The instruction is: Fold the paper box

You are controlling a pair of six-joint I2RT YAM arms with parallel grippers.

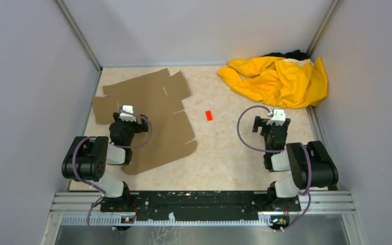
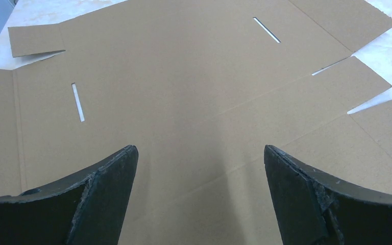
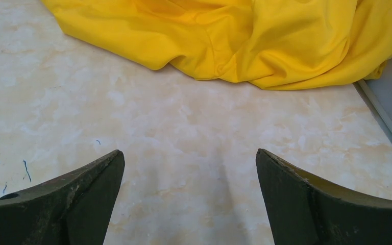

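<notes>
One box (image 1: 166, 135), a flat unfolded cardboard sheet, lies on the left half of the desk (image 1: 235, 158). The left fingers (image 2: 107, 184) stand wide apart over its middle, holding nothing, with two slits visible ahead of them. The right fingers (image 3: 92, 178), also spread and empty, hang over bare desk well apart from the box, facing one yellow cloth (image 1: 280, 79). One red block (image 1: 209, 116) lies near the box's right edge.

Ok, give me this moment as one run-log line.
paper box: flat, unfolded | left gripper: open, over box, empty | right gripper: open, over table, empty | yellow cloth: far right corner
</notes>
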